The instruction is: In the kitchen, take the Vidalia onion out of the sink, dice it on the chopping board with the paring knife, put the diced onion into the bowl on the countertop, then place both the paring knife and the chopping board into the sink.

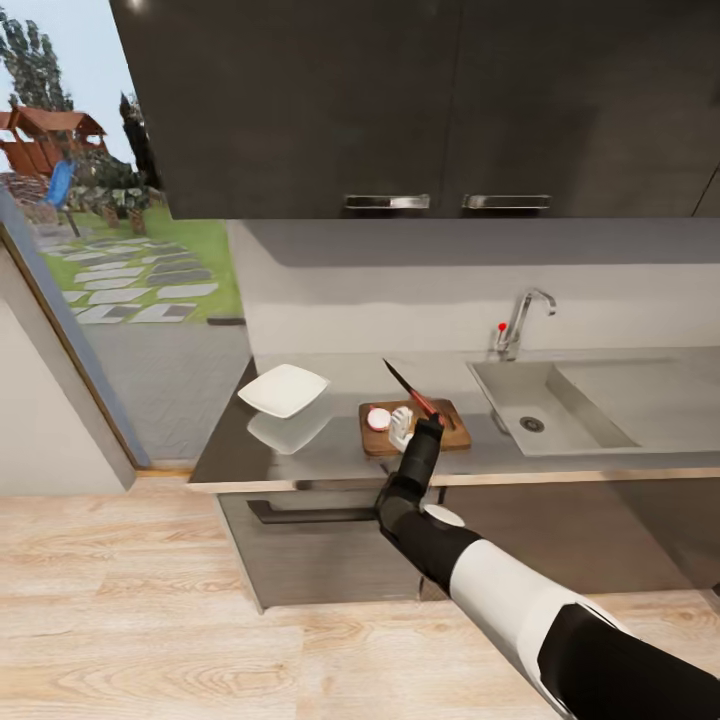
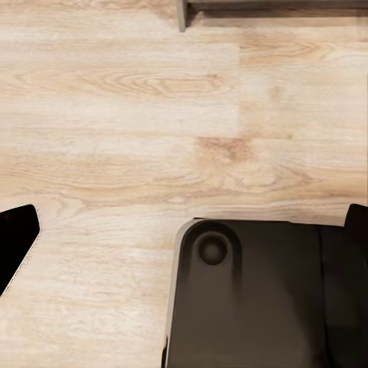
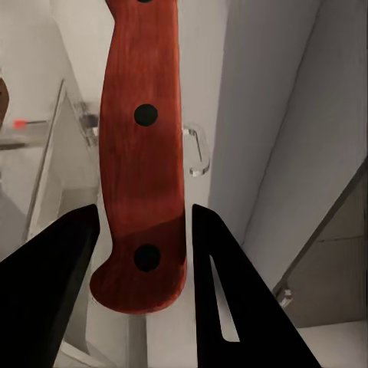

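**Right tool grips the knife above the board**

In the head view, the right tool (image 1: pixel 428 420) sits at frame centre, clenched on the knife (image 1: pixel 409 389), whose dark blade slants up and to the left over the board (image 1: pixel 452 437). The board is brown wood with rounded corners and lies on the glossy grey table (image 1: pixel 330 455). On it rests a round pinkish onion piece (image 1: pixel 379 419); the cuts are too small to make out. Left of the board the white squarish bowl (image 1: pixel 284 390) appears tilted with a reflection under it; I see nothing in it. Right of the board the sink (image 1: pixel 545 407) is a pale basin with a dark drain and a curved metal tap (image 1: pixel 520 320).

The right wrist view adds the close detail: a red-brown wooden handle (image 3: pixel 142 153) with three dark rivets, held between two black fingers (image 3: pixel 230 299) that press on its lower end.

The left wrist view looks down on a light wood floor (image 2: pixel 115 115) and a dark rounded part of the robot's base (image 2: pixel 261 299). A black fingertip (image 2: pixel 15 238) shows at the left edge; whether the left tool is released or clenched cannot be told.
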Available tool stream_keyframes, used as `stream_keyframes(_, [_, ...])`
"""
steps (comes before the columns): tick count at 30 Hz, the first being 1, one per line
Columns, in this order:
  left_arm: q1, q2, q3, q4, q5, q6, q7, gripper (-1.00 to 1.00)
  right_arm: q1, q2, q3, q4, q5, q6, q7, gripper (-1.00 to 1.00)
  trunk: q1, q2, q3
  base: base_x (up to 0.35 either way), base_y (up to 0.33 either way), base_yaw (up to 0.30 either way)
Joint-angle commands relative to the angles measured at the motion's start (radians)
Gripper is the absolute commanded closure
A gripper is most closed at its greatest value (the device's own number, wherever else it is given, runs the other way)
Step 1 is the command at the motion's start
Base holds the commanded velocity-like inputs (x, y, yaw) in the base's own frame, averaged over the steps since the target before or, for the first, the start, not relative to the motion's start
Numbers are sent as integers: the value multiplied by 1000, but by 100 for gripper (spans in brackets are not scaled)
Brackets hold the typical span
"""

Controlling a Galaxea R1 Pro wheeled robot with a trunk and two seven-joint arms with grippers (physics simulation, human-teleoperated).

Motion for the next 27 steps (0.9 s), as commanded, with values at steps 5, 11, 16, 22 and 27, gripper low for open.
stream_keyframes(5, [0, 0, -9, -2, 9, -1, 4, -100, -2, 0, 4, -22, 25, 5, 22, 100, 0, -2, -2, 0, 296, 0])
stream_keyframes(11, [0, 0, -10, 0, 9, 0, 3, -100, -2, 0, 4, -24, 82, 7, 67, 100, 0, -2, -2, 0, 302, 0])
stream_keyframes(16, [0, 0, -10, 0, 8, 0, 2, -100, -2, 0, 4, -24, 80, 7, 70, 100, 0, -2, 0, 0, 303, -30])
stream_keyframes(22, [0, 0, -10, 0, 7, 1, 2, -100, -2, 0, 4, -23, 78, 7, 70, 100, 0, -2, 8, 37, 293, -131])
stream_keyframes(27, [0, -1, -10, 0, 6, 1, 2, -100, -2, 0, 2, -22, 75, 7, 90, 100, 0, -2, 15, 203, 122, -147])
